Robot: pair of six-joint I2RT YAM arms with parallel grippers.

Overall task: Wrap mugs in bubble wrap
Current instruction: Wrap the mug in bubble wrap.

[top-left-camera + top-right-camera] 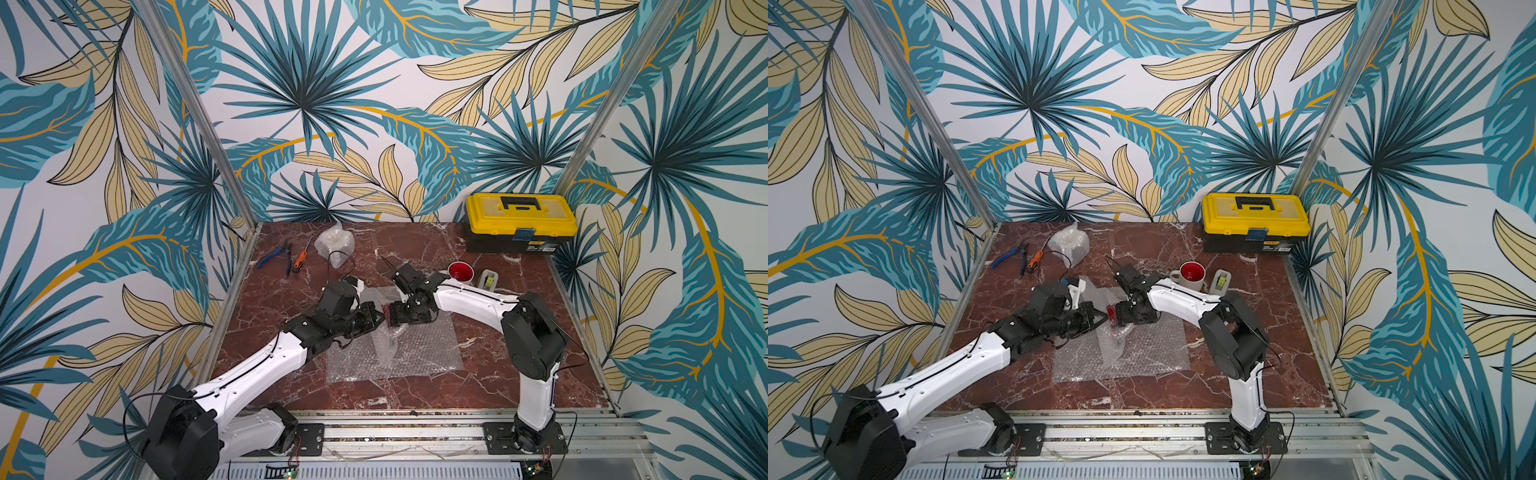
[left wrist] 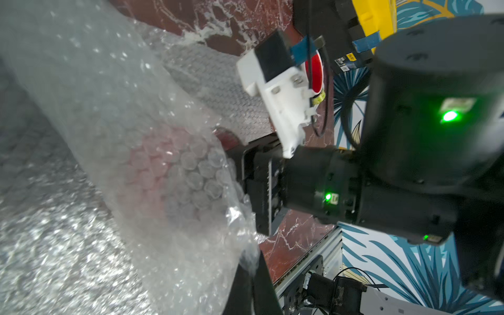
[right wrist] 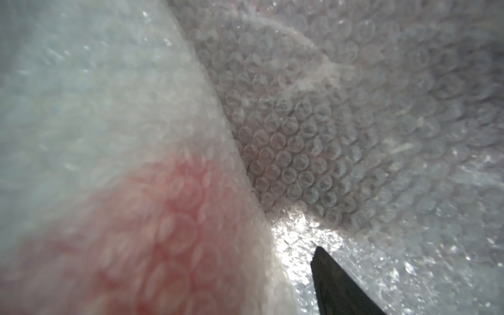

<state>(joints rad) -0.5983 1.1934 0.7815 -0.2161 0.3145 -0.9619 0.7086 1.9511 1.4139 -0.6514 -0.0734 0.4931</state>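
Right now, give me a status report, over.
Left claw shut on bubble wrap. Right claw at red mug, grip unclear. White mug unwrapped, far side.

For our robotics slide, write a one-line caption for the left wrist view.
Red mug glimpsed through a lifted fold of bubble wrap.

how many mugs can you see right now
2. A white mug with red inside stands near the yellow toolbox; a red mug sits mid-table, partly under bubble wrap. The wrapped bundle at the back may hide a third.
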